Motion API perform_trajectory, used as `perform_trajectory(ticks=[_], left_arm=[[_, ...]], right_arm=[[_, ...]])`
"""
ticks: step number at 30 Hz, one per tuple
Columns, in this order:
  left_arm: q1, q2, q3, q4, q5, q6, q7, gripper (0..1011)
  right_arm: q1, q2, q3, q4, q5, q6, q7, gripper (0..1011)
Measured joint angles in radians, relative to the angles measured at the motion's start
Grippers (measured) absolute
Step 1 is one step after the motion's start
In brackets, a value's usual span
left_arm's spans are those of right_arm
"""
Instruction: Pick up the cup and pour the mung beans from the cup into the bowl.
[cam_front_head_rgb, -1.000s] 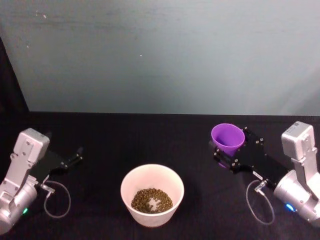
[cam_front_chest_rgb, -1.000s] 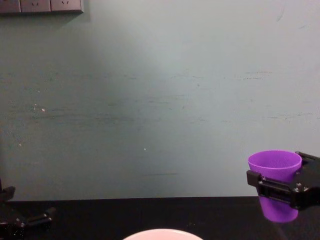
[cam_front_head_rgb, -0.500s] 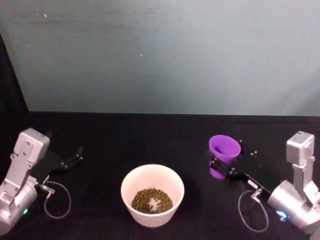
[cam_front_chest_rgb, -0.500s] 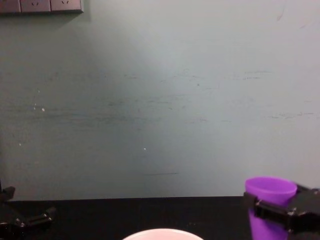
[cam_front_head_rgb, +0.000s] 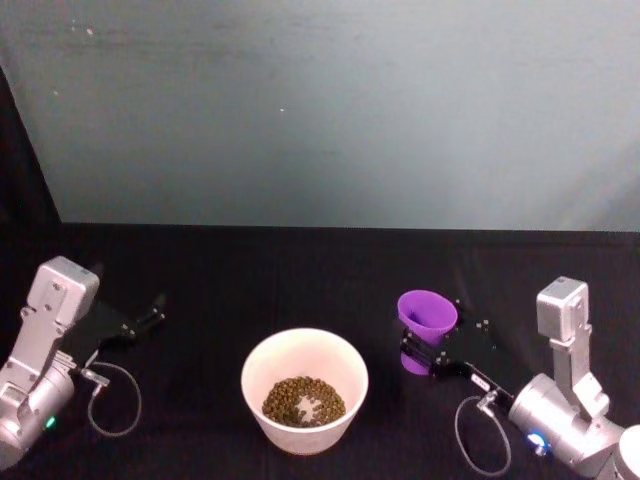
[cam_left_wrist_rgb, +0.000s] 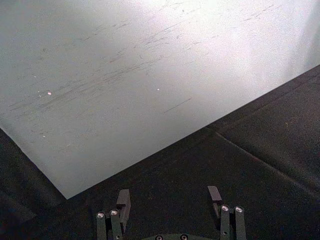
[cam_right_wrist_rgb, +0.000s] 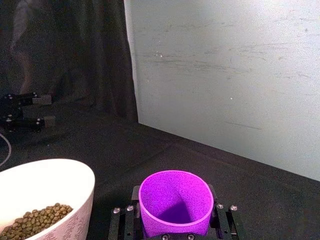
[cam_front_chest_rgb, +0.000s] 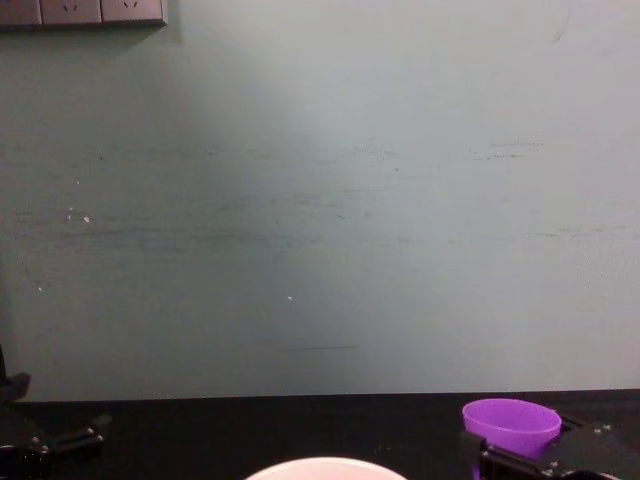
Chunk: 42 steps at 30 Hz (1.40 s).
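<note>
The purple cup (cam_front_head_rgb: 426, 318) stands upright just right of the bowl (cam_front_head_rgb: 256, 362), low at the black tabletop. My right gripper (cam_front_head_rgb: 420, 353) is shut on its lower half. In the right wrist view the cup (cam_right_wrist_rgb: 175, 197) looks empty inside. The white bowl (cam_right_wrist_rgb: 60, 175) holds a heap of mung beans (cam_front_head_rgb: 303, 400). From the chest, the cup's rim (cam_front_chest_rgb: 511, 418) shows at the lower right and the bowl's edge (cam_front_chest_rgb: 325, 466) at the bottom. My left gripper (cam_front_head_rgb: 152, 316) rests open at the far left, well away from both, its fingers (cam_left_wrist_rgb: 123, 199) spread over bare cloth.
A black cloth (cam_front_head_rgb: 300, 270) covers the table, ending at a pale green wall (cam_front_head_rgb: 330, 110) behind. Loose cables (cam_front_head_rgb: 112, 400) loop beside each arm's wrist. Open tabletop lies between the bowl and the wall.
My right gripper has come down and moved left toward the bowl with the cup, from raised in the air to low at the tabletop. The left arm has not moved.
</note>
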Motion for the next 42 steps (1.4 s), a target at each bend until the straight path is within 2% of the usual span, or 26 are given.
perform_trajectory(ticks=[12, 24, 35, 42], left_arm=[[0.000, 0.000, 0.000, 0.000, 0.000, 0.000, 0.000, 1004], [0.000, 0.000, 0.000, 0.000, 0.000, 0.000, 0.000, 1003], [0.000, 0.000, 0.000, 0.000, 0.000, 0.000, 0.000, 1003], [0.000, 0.000, 0.000, 0.000, 0.000, 0.000, 0.000, 1003]], right_arm=[[0.007, -0.013, -0.011, 0.030, -0.023, -0.026, -0.012, 739], [0.009, -0.015, -0.011, 0.038, -0.024, -0.033, -0.010, 743], [0.009, -0.015, -0.011, 0.035, -0.025, -0.032, -0.010, 1003], [0.008, -0.014, -0.011, 0.035, -0.025, -0.031, -0.010, 1003]])
